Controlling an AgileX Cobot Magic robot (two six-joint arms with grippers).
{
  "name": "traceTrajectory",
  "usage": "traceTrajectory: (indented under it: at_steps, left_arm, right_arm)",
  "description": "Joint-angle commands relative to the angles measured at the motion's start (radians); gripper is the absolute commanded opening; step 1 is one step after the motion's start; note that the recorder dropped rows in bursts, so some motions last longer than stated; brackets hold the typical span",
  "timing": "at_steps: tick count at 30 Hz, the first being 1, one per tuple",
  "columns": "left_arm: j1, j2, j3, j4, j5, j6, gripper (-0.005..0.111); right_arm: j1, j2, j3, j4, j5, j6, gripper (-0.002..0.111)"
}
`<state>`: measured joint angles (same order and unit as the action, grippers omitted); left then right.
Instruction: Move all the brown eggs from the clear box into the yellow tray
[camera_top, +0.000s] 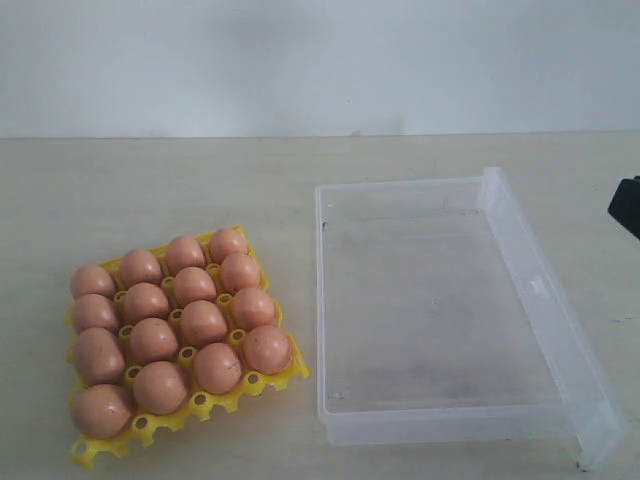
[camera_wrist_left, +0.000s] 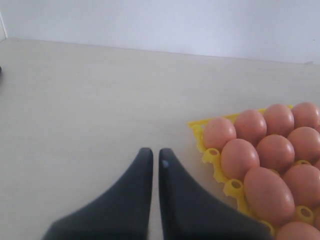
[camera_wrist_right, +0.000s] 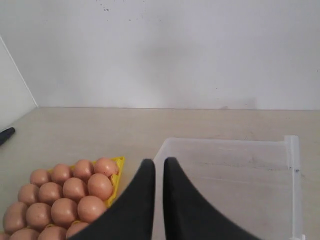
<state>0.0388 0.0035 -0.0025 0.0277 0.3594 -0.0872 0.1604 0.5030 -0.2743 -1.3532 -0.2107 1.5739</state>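
Brown eggs (camera_top: 203, 322) all sit in the yellow tray (camera_top: 105, 447), at the left of the table (camera_top: 150, 190). The clear box (camera_top: 322, 300) lies just beside the tray, apart from it, with bare table behind both. The left gripper (camera_wrist_left: 155, 157) is nearly closed, holding nothing, raised above the table, away from the tray. The right gripper (camera_wrist_right: 158, 167) is pinched together, holding nothing. Only the exterior view shows the whole box; the finger gaps show only in the wrist views.

- eggs (camera_top: 203, 322) sit in the cells of the tray (camera_top: 88, 452);
- tray on table (camera_top: 200, 180), just beside box (camera_top: 420, 300), to its left;
- lid flap (camera_top: 560, 330) runs along the box's right side
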Motion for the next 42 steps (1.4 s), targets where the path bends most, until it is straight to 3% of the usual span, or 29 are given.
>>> traceTrajectory:
  at_steps: [1,8,10,11,14,17,22,27,31,34,42]
  left_arm:
    - [0.003,-0.003,0.003,-0.002,-0.004,0.001,0.004]
    - [0.003,-0.003,0.003,-0.002,-0.004,0.001,0.004]
    - [0.003,-0.003,0.003,-0.002,-0.004,0.001,0.004]
    - [0.003,-0.003,0.003,-0.002,-0.004,0.001,0.004]
    - [0.003,-0.003,0.003,-0.002,-0.004,0.001,0.004]
    - [0.003,-0.003,0.003,-0.002,-0.004,0.001,0.004]
    - [0.003,-0.003,0.003,-0.002,-0.004,0.001,0.004]
    - [0.003,-0.003,0.003,-0.002,-0.004,0.001,0.004]
    - [0.003,-0.003,0.003,-0.002,-0.004,0.001,0.004]
    - [0.003,-0.003,0.003,-0.002,-0.004,0.001,0.004]
    - [0.003,-0.003,0.003,-0.002,-0.004,0.001,0.004]
  right_arm:
    - [0.003,-0.004,0.006,-0.002,-0.007,-0.005,0.001]
    - [0.07,-0.029,0.006,0.093,0.216,-0.005,0.001]
    - [0.07,-0.056,0.006,0.221,0.238,-0.073,0.001]
    - [0.07,-0.071,0.006,0.318,0.253,-0.163,0.001]
    - [0.07,-0.141,0.006,0.798,0.328,-0.698,0.001]
    - [0.07,-0.205,0.006,1.025,0.402,-1.042,0.001]
    - [0.044,-0.303,0.078,1.016,0.417,-1.109,0.001]
    - [-0.081,-0.475,0.274,1.043,0.336,-1.139,0.001]
    - [-0.175,-0.503,0.274,1.122,0.537,-1.301,0.001]
    - [-0.223,-0.503,0.274,1.235,0.551,-1.522,0.001]
    - [-0.235,-0.503,0.274,1.259,0.566,-1.498,0.001]
